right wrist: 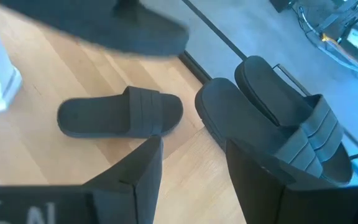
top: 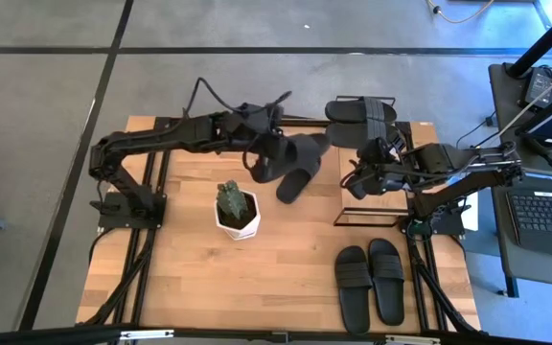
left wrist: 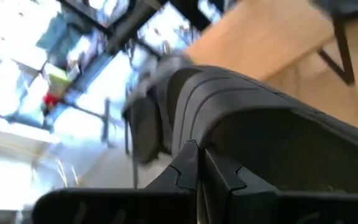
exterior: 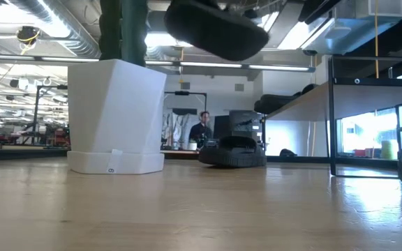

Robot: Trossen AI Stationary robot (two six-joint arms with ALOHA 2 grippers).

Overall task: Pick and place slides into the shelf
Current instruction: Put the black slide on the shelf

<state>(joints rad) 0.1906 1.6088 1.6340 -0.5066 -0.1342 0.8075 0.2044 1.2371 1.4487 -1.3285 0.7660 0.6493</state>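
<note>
Reaching across the table, left gripper grips a raised slide.

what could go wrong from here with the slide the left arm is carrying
1. The left gripper pinches the lifted slide only by its strap; it might slip out above the table.
2. The right gripper hangs part open above the shelf, so the arms could collide.

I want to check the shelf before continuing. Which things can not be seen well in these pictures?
- Black-framed wooden shelf, high view: the right gripper covers its board.
- Matte black slide sandal held by the left gripper, low view: cut off by the top edge.
- Left wrist view: background blurred.
- Person, low view: too small.
</note>
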